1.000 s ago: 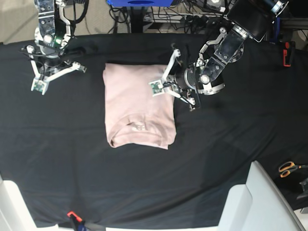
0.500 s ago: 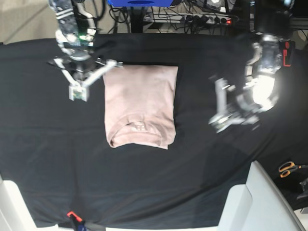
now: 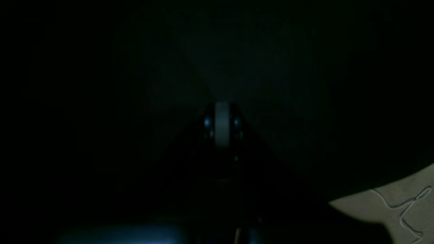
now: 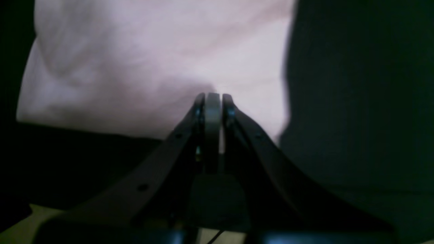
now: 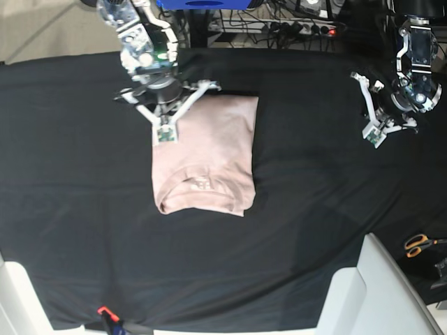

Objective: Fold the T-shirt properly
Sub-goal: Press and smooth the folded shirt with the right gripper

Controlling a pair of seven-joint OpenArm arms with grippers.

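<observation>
The pale pink T-shirt (image 5: 202,150) lies folded into a narrow rectangle on the black cloth, with its collar toward the near edge. My right gripper (image 5: 164,134) is over the shirt's far left part. In the right wrist view its fingers (image 4: 212,101) are pressed together above the pink cloth (image 4: 152,61), with no cloth seen lifted. My left gripper (image 5: 373,135) is far to the right of the shirt, over bare black cloth. The left wrist view is nearly dark, and the fingers (image 3: 222,118) there look closed with nothing between them.
The black cloth (image 5: 314,209) covers the whole table. Orange-handled scissors (image 5: 419,244) lie at the right edge. A white object (image 5: 370,293) stands at the near right and another (image 5: 14,300) at the near left. Cables and a power strip (image 5: 307,28) run along the back.
My right gripper has swung from the far left of the table onto the shirt's far left part. My left gripper has left the shirt's right edge and moved out to the far right.
</observation>
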